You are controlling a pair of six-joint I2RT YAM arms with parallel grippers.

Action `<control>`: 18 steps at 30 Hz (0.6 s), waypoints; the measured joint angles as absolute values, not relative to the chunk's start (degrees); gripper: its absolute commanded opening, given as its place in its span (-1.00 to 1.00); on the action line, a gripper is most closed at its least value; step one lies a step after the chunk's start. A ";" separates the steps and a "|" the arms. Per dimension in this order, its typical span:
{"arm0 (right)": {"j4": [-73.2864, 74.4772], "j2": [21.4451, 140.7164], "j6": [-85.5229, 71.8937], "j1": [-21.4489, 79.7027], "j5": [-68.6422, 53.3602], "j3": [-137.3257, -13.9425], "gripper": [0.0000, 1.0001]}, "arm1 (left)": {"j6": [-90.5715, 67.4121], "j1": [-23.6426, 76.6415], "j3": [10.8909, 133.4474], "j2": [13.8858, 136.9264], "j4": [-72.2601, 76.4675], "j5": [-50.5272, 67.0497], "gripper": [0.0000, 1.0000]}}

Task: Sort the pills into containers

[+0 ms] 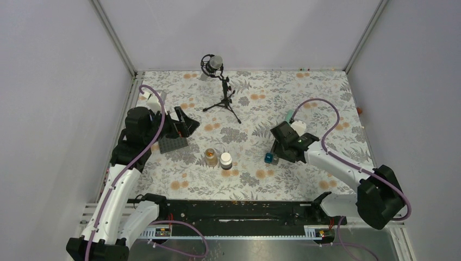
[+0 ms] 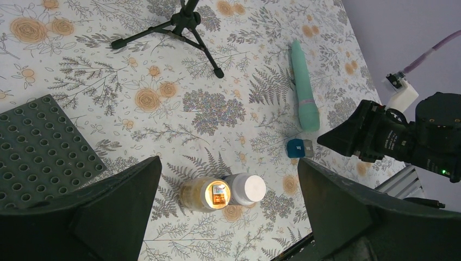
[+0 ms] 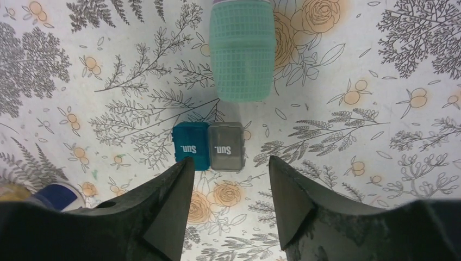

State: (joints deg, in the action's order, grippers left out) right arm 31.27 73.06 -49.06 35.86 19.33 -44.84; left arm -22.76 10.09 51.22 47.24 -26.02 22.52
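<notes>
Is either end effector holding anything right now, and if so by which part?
Nothing is held: the left end effector and the right end effector are both open, gripping nothing.

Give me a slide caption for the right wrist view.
Open right tool poised at teal box and grey box, side by side near the mint-green organizer strip.

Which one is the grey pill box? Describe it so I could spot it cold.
Find the long mint strip on the right half of the table. Off its near end two tiny cubes sit side by side, both printed "Sun.". The grey box is the smoky one; its neighbour, the teal box, is blue-green.
</notes>
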 measured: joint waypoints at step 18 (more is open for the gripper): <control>36.56 87.20 -76.66 39.31 28.40 -52.77 0.44 | -22.79 10.09 50.92 46.06 -25.98 22.24 0.97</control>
